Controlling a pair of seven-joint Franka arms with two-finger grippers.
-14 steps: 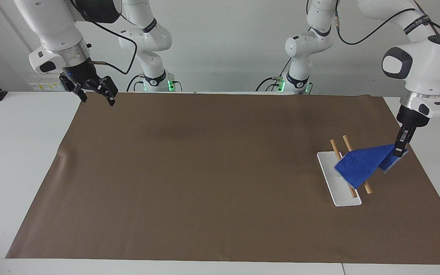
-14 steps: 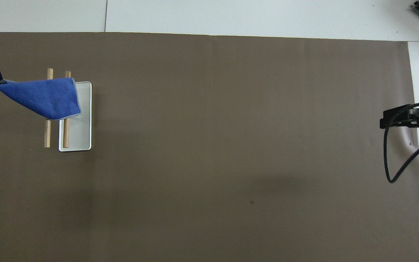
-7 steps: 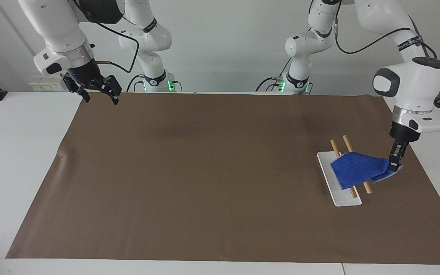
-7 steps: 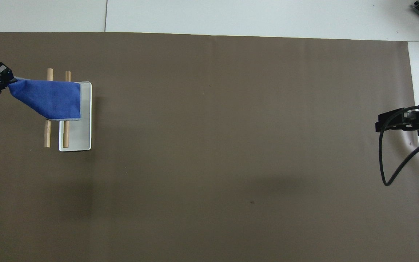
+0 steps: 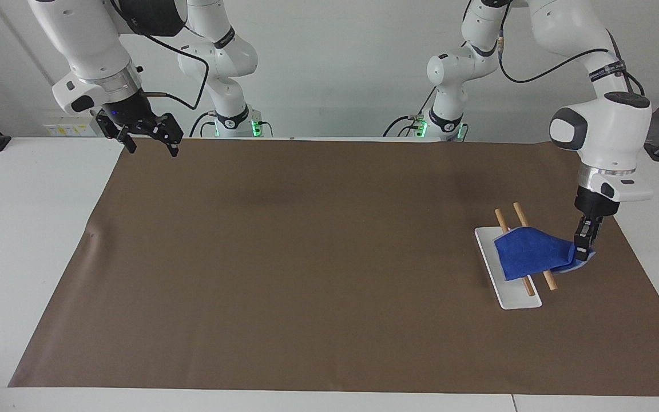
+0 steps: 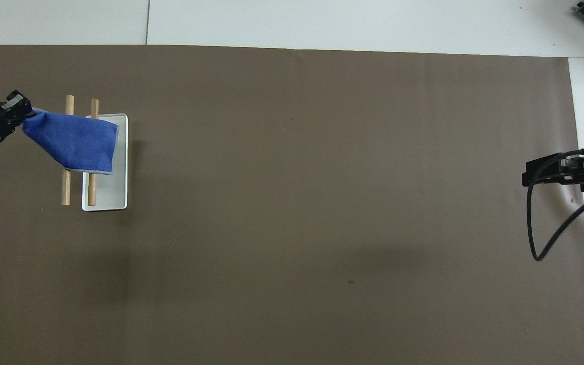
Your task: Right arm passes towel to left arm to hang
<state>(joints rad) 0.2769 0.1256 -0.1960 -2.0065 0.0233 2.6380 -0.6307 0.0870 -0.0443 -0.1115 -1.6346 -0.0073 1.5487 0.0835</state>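
Blue fuzzy cloth is pinched at one corner by the left gripper [image 5: 584,249], whose jaws are closed tight on the towel [image 5: 530,258]; from the jaws the cloth drapes out over the two wooden rods [image 5: 524,252] of the rack and reaches its white base tray [image 5: 515,297].

To hang it well, I would judge the gripper should lower that corner until cloth hangs on both sides of the rods in balance, then let go without dragging, since a pull along the rods could slide the towel off or tip the light rack. The corner held looks lower than the rods' top in the facing view, so release seems close.

Well apart from these jaws, at the other end of the brown mat [image 5: 306,257], the right gripper [image 5: 147,136] waits in the air with jaws apart, holding nothing.
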